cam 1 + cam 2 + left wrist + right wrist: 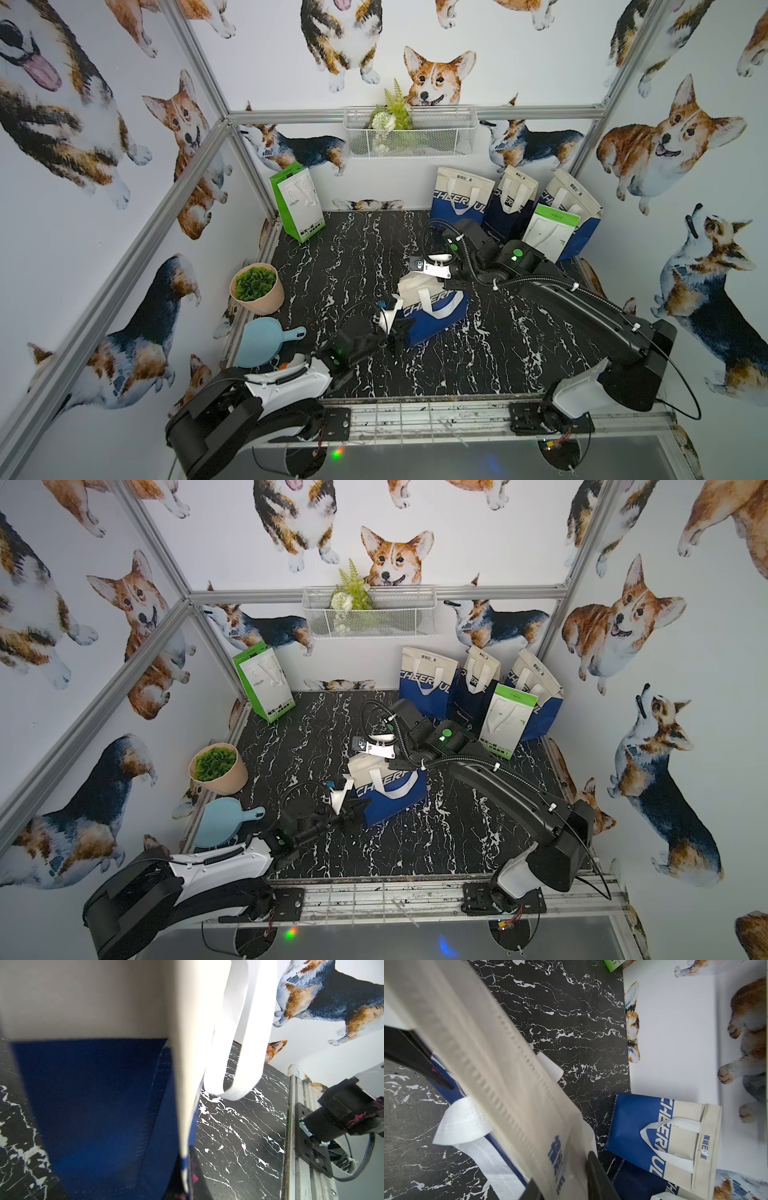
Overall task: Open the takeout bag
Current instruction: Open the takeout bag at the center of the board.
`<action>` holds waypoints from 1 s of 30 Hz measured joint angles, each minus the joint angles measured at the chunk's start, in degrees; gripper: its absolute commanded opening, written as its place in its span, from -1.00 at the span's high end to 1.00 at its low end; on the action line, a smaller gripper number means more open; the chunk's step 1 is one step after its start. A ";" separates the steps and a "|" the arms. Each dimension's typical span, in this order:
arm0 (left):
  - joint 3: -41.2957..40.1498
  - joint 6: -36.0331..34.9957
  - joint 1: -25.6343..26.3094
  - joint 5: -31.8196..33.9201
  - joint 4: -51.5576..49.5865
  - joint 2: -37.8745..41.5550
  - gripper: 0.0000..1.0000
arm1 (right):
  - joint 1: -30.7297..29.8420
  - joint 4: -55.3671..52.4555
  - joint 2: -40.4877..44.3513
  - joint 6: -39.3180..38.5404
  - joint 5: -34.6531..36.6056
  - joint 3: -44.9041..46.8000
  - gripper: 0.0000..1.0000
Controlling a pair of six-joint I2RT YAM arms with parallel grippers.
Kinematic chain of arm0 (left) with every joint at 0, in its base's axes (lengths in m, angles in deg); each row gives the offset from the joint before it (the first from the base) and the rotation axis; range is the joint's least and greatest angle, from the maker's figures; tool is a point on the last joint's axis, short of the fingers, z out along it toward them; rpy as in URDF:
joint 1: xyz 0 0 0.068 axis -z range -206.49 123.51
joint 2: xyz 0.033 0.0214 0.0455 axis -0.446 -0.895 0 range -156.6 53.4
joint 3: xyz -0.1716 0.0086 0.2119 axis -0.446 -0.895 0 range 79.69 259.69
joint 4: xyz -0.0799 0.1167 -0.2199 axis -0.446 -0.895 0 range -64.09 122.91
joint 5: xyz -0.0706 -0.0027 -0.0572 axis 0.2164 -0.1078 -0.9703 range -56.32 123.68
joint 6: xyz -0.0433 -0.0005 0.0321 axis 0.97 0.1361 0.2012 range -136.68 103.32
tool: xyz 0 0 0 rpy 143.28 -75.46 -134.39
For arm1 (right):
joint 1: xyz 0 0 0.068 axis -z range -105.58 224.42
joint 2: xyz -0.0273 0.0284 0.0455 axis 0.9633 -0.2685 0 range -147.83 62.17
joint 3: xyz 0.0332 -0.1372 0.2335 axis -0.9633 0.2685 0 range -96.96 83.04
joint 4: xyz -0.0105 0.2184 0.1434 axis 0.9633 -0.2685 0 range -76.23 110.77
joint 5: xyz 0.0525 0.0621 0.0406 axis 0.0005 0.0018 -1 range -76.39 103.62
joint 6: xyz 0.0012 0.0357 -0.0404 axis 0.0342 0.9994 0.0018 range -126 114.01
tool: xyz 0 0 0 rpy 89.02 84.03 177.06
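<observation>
The takeout bag point(436, 320) point(390, 800) is blue below and beige on top, with white handles, and stands mid-table. My left gripper point(392, 332) point(353, 808) is shut on the bag's near left side edge. In the left wrist view that edge point(185, 1126) runs down between the dark jaws of the left gripper point(188, 1167). My right gripper point(434, 284) point(384, 764) is at the bag's top. In the right wrist view the beige top band point(500, 1064) lies between the parted fingers of the right gripper point(564, 1186), loose and not squeezed flat.
Several more bags point(461, 195) lean on the back wall at the right, and a green one point(297, 203) at the back left. A potted plant point(255, 286) and a blue scoop point(262, 340) sit at the left edge. A wire basket point(409, 133) hangs on the back wall.
</observation>
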 measured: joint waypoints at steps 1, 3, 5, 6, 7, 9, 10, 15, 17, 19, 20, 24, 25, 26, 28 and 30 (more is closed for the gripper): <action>-0.04 0.00 0.00 0.09 0.00 0.04 1.00 | 0.00 0.42 -0.02 0.00 0.52 0.11 0.45; -0.09 0.00 0.00 0.24 0.00 0.13 1.00 | 0.00 1.18 0.00 0.00 1.22 0.42 0.55; -0.11 0.00 0.00 0.26 0.00 0.20 1.00 | 0.02 1.68 0.00 -0.02 1.88 0.70 0.85; -0.13 0.00 0.00 0.26 0.00 0.22 1.00 | 0.02 1.86 0.00 -0.04 2.08 0.72 0.94; -0.13 0.00 0.00 0.24 -0.02 0.22 1.00 | 0.07 2.16 0.00 -0.04 2.21 0.72 1.00; -0.13 0.00 0.00 0.24 -0.02 0.22 1.00 | 0.22 2.49 0.00 0.04 2.27 0.72 1.00; -0.13 0.00 0.00 0.24 -0.02 0.22 1.00 | 0.28 2.54 0.00 0.04 2.25 0.72 1.00; -0.15 -0.02 0.00 0.24 0.00 0.35 1.00 | 0.28 2.56 0.22 0.02 2.25 0.61 1.00; -0.15 -0.02 0.00 0.22 0.00 0.42 1.00 | 0.28 2.54 0.52 0.02 2.25 0.61 1.00; -0.15 -0.02 0.00 0.22 0.00 0.44 1.00 | 0.31 2.49 0.70 0.00 2.27 0.48 1.00; -0.15 -0.02 0.00 0.22 0.00 0.44 1.00 | 0.31 2.47 0.70 -0.02 2.32 0.33 1.00; -0.15 -0.02 0.00 0.22 0.17 0.42 1.00 | 0.31 2.19 0.70 -0.13 2.56 -0.52 1.00; -0.15 -0.04 0.00 0.22 0.28 0.35 1.00 | 0.31 1.75 0.61 -0.15 2.67 -1.09 1.00; -0.15 -0.04 0.00 0.24 0.42 0.28 1.00 | 0.31 1.01 0.35 -0.20 2.69 -1.90 1.00; -0.15 -0.04 0.00 0.20 0.55 0.11 1.00 | 0.33 0.17 -0.37 -0.26 3.04 -3.78 1.00; -0.15 -0.07 0.00 0.04 0.57 -0.04 1.00 | 0.33 -0.07 -0.96 -0.37 3.28 -5.40 1.00</action>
